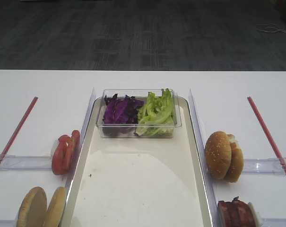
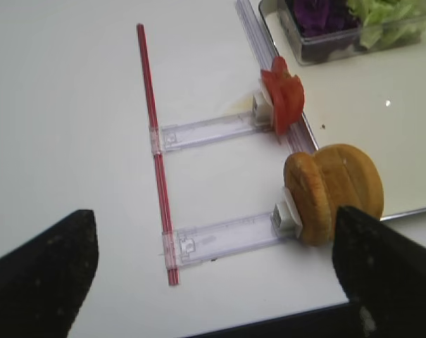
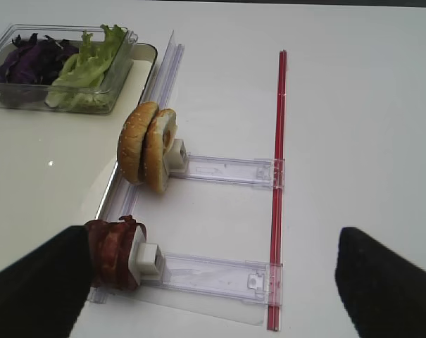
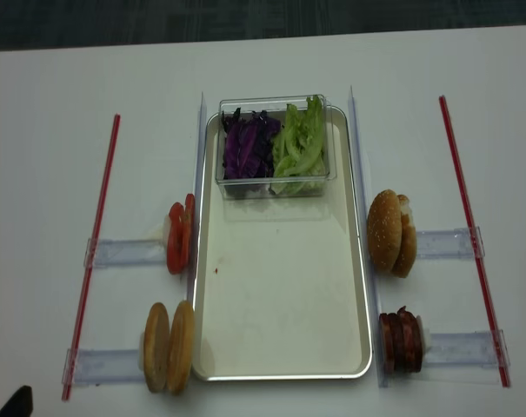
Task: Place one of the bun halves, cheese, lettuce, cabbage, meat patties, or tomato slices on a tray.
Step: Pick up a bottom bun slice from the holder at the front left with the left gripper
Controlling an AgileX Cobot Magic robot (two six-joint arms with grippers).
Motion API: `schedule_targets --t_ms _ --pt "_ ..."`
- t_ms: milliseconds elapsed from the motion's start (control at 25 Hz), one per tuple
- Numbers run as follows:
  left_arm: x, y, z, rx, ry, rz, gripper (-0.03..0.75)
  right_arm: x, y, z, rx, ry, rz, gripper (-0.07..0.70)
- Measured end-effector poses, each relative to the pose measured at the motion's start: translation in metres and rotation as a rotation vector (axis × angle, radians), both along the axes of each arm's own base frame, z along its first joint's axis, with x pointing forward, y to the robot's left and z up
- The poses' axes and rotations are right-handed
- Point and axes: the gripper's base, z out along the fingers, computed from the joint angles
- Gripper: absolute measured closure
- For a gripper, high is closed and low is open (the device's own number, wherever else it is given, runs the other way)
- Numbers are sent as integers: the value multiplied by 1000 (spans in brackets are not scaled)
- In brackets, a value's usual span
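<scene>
The cream tray (image 1: 138, 189) lies mid-table, its bare floor holding nothing loose. Purple cabbage (image 1: 120, 111) and frilly lettuce (image 1: 156, 113) fill a box at its far end. Tomato slices (image 1: 65, 152) and plain bun halves (image 1: 41, 208) stand on edge left of it. Meat patties (image 1: 235, 213) stand on edge at its right. Cheese is out of view. My left gripper (image 2: 213, 274) hangs open over a rail, its right finger (image 2: 389, 274) beside the bun halves (image 2: 332, 190). My right gripper (image 3: 213, 289) is open, its left finger (image 3: 36, 289) next to the patties (image 3: 114, 253).
The clear box (image 1: 138, 128) rests on the tray's far end. Sesame-seeded buns (image 1: 222, 155) stand right of the tray. Clear plastic rails (image 3: 220, 170) and red strips (image 4: 93, 252) (image 4: 471, 234) flank both sides. The table's front edge (image 2: 269, 320) runs just below my left gripper.
</scene>
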Motion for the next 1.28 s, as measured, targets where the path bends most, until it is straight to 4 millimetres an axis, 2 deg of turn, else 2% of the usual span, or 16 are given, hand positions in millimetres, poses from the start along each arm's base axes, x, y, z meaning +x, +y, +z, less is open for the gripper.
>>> schedule_targets --t_ms 160,400,1000,1280 --pt "2 3 20 -27 -13 47 54 0 0 0 0 0 0 -57" --pt "11 4 29 -54 20 91 54 0 0 0 0 0 0 -57" --pt "68 -1 35 -37 260 101 54 0 -1 0 11 4 -18 -58" --pt "95 -5 28 -13 374 84 54 0 -1 0 12 4 -18 -58"
